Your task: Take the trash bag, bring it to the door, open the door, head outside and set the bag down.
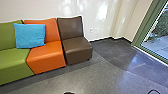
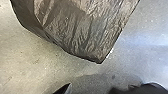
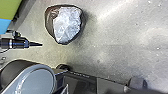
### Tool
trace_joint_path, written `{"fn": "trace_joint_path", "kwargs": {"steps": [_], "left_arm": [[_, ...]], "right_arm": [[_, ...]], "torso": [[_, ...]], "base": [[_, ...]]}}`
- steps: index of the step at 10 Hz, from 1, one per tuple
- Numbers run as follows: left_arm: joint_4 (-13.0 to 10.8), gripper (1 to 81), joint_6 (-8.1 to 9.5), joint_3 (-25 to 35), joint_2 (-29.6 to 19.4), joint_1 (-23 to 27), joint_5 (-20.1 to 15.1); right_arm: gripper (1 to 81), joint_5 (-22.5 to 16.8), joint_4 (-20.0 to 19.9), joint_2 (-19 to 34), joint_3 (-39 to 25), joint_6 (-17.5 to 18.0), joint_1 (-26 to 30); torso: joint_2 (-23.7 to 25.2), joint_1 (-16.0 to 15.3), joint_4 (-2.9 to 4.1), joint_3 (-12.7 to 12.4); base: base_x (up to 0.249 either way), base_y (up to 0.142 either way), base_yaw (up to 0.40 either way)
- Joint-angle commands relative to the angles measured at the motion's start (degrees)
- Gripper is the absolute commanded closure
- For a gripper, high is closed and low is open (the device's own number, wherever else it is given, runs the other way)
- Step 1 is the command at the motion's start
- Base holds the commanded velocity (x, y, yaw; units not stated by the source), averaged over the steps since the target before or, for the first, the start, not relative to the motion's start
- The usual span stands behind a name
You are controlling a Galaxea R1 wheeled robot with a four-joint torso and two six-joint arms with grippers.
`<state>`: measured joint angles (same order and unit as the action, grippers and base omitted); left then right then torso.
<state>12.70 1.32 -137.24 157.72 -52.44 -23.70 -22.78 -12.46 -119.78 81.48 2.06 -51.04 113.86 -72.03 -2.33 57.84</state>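
A dark trash bag (image 2: 82,30) with creased sides looms large in the left wrist view, tapering to a corner above the grey floor. From the right wrist view, the same dark bag (image 3: 66,25) has a pale, shiny face and a shadow beside it. The slim black end of my left gripper (image 3: 35,44) points toward it, with a strip of floor visible between them; whether any part of the bag is held, I cannot tell. At the right of the head view stands a green-framed glass panel (image 1: 146,27); whether it is the door is unclear.
Green, orange and brown seats (image 1: 77,46) line the white wall, with a blue cushion (image 1: 30,35) on them. Grey floor (image 1: 100,77) runs from the seats to the glass. Paving and plants lie beyond it. A dark shape (image 1: 69,93) touches the head view's lower edge.
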Motion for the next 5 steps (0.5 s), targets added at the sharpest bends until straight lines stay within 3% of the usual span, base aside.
{"fn": "trace_joint_path", "kwargs": {"steps": [1, 3, 4, 5], "left_arm": [[1.44, 1.0, -0.09, -4.0, 1.9, 8.71, -6.18], [2.59, 1.0, -0.09, -4.0, 1.99, 11.78, -6.53], [2.85, 1.0, -0.09, -4.0, 2.25, 13.28, -8.72], [3.2, 1.0, -0.09, -4.0, 2.42, 14.33, -9.17]], "right_arm": [[1.0, -3.93, -2.13, 2.86, -1.95, 0.22, 5.72], [1.0, -4.9, -2.57, 2.77, -2.56, 0.49, 6.87], [1.0, -5.34, -2.57, 2.68, -2.48, 0.58, 7.04], [1.0, -5.42, -2.57, 2.68, -2.31, 0.58, 7.13]], "torso": [[5.67, -3.63, 0.0, 0.0], [9.82, -6.21, 0.0, 0.02], [11.92, -7.52, 0.0, 0.02], [13.99, -8.81, 0.0, 1.49]], "base": [[0.0, 0.0, 0.0], [0.0, 0.0, 0.0], [0.0, 0.0, 0.0], [0.0, 0.0, 0.0]]}}
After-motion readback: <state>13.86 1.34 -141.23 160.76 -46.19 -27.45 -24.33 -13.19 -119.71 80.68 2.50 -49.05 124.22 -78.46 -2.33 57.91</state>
